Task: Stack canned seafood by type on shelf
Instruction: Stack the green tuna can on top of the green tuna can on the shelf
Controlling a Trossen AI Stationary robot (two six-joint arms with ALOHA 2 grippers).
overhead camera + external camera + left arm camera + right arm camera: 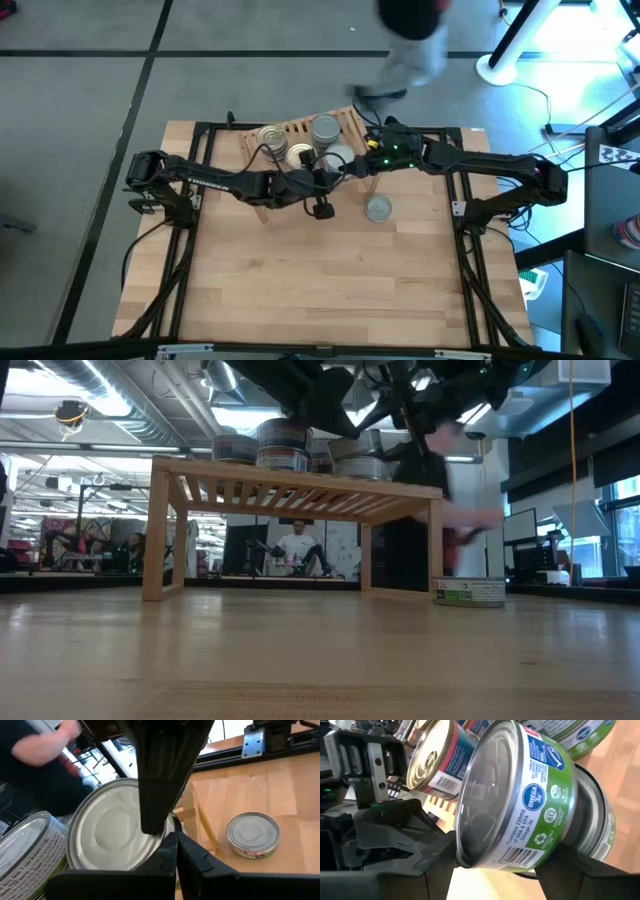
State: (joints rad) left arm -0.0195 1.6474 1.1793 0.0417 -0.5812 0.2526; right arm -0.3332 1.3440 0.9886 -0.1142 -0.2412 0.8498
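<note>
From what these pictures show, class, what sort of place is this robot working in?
Probably a robotics lab or workshop: exposed ceiling ducts overhead, a person seated at cluttered benches behind the wooden table, and a grey floor with cables.

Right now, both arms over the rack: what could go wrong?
1. The right end effector grips a green-label tin right beside the stacked tins; a nudge could topple them.
2. The left end effector works close by, so the arms may collide.
3. One tin sits on the table, unsorted.

Light wooden table (330, 280), slatted shelf (352, 125), one silver-topped tin (378, 208)
</note>
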